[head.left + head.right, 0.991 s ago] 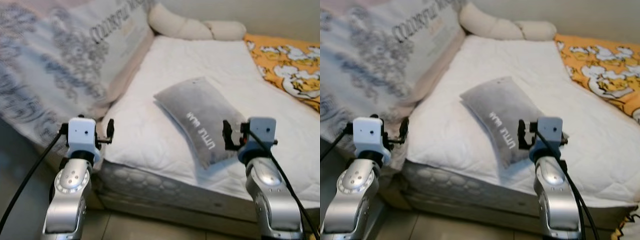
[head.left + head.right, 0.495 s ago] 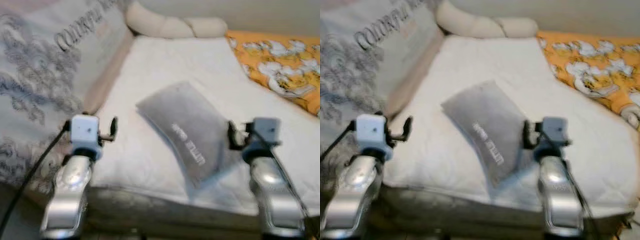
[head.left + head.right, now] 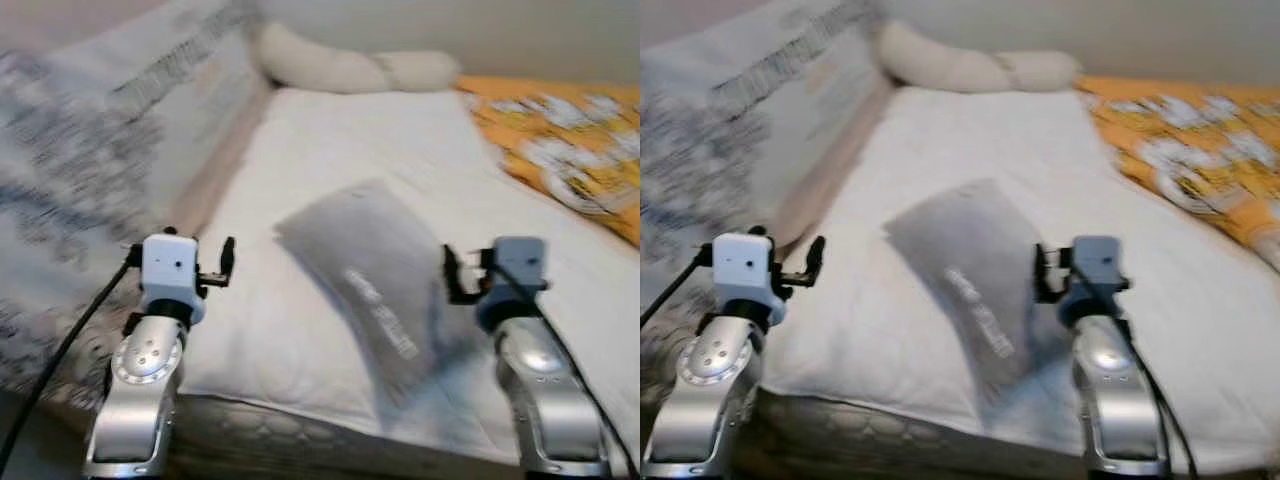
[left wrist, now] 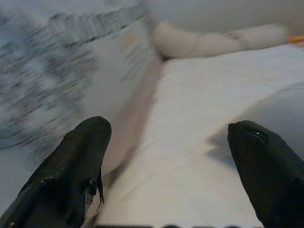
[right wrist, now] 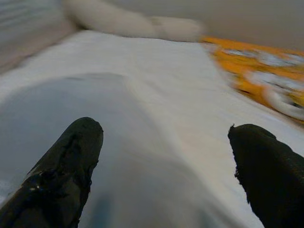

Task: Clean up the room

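The grey pillow (image 3: 370, 280) lay on the white mattress (image 3: 330, 130), near its front edge. The left gripper (image 4: 166, 166) and right gripper (image 5: 161, 166) hovered with fingers spread wide, holding nothing, the right one by the pillow's right edge.

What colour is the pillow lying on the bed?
Grey pillow, with small white lettering; clearest in the left eye view.

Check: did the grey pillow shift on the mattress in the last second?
No. The grey pillow lies at the same slant on the white mattress, near its front edge; the whole view shifted, so the camera moved.
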Robot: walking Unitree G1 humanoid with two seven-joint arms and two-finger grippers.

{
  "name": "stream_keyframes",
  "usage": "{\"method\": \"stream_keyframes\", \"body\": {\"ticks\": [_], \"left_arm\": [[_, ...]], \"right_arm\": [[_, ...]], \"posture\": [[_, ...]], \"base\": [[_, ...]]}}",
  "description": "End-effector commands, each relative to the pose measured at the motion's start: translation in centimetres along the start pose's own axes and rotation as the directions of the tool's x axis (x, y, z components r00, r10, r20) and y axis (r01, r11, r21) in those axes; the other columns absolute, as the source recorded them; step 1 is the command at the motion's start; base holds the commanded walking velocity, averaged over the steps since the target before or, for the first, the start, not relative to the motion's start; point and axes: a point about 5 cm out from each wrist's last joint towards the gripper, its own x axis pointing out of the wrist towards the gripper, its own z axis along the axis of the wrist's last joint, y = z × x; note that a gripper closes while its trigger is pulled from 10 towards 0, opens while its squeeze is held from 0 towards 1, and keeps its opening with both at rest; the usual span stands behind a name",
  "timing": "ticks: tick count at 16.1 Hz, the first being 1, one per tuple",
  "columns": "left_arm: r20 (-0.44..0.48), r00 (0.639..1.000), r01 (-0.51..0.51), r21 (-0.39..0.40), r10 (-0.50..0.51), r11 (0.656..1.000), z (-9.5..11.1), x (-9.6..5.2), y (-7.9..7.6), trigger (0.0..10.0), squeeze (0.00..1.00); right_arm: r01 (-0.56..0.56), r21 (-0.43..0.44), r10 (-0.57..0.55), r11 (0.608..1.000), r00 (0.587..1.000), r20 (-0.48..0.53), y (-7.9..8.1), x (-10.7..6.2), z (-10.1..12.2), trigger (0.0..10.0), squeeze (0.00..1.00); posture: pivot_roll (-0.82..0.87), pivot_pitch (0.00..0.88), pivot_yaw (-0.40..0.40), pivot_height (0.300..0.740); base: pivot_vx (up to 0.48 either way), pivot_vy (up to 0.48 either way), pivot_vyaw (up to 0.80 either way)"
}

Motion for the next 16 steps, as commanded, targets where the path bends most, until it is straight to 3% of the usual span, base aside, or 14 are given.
{"method": "stream_keyframes", "body": {"ticks": [1, 6, 9, 11, 13, 14, 16], "left_arm": [[0.002, 1.000, 0.004, -0.003, -0.004, 1.000, 0.1, 0.1, 0.0, 10.0, 0.00], [-0.027, 0.999, 0.027, 0.016, -0.026, 1.000, -0.3, 0.1, -0.4, 10.0, 0.00], [-0.049, 0.994, 0.103, 0.026, -0.102, 0.994, -0.7, 0.0, -1.4, 10.0, 0.00], [-0.085, 0.982, 0.172, 0.055, -0.167, 0.984, -1.3, 0.5, -2.2, 10.0, 0.00], [-0.135, 0.962, 0.253, 0.094, -0.239, 0.963, -2.3, 2.1, -2.7, 10.0, 0.00], [-0.183, 0.937, 0.323, 0.125, -0.298, 0.938, -3.2, 3.6, -3.4, 10.0, 0.00], [-0.237, 0.903, 0.393, 0.116, -0.359, 0.912, -3.8, 5.4, -4.7, 10.0, 0.00]], "right_arm": [[0.015, 0.003, -0.015, 1.000, 1.000, 0.003, -0.4, -0.1, 0.0, 10.0, 0.00], [0.039, -0.019, -0.040, 0.999, 0.999, -0.016, -1.3, 0.2, -0.1, 10.0, 0.00], [0.051, -0.018, -0.051, 0.999, 0.999, -0.018, -2.1, 0.7, 0.1, 10.0, 0.00], [0.080, -0.037, -0.082, 0.996, 0.995, -0.051, -3.7, 1.7, 0.0, 10.0, 0.00], [0.125, -0.093, -0.133, 0.988, 0.988, -0.081, -6.4, 3.9, 0.2, 10.0, 0.00], [0.141, -0.096, -0.151, 0.985, 0.984, -0.096, -8.1, 5.6, 0.3, 10.0, 0.00], [0.164, -0.134, -0.180, 0.977, 0.976, -0.121, -9.8, 7.1, 0.2, 10.0, 0.00]], "posture": [[0.05, 0.000, 0.018, 0.740], [0.05, 0.000, 0.021, 0.740], [0.05, 0.000, 0.021, 0.740], [0.04, 0.000, 0.026, 0.740], [0.03, 0.000, 0.029, 0.740], [0.02, 0.000, 0.030, 0.740], [0.02, 0.000, 0.030, 0.740]], "base": [[0.319, 0.000, 0.00], [0.178, 0.000, 0.00], [0.000, 0.000, 0.00], [0.000, 0.000, 0.00], [0.000, 0.000, 0.00], [0.000, 0.000, 0.00], [0.000, 0.000, 0.00]]}}
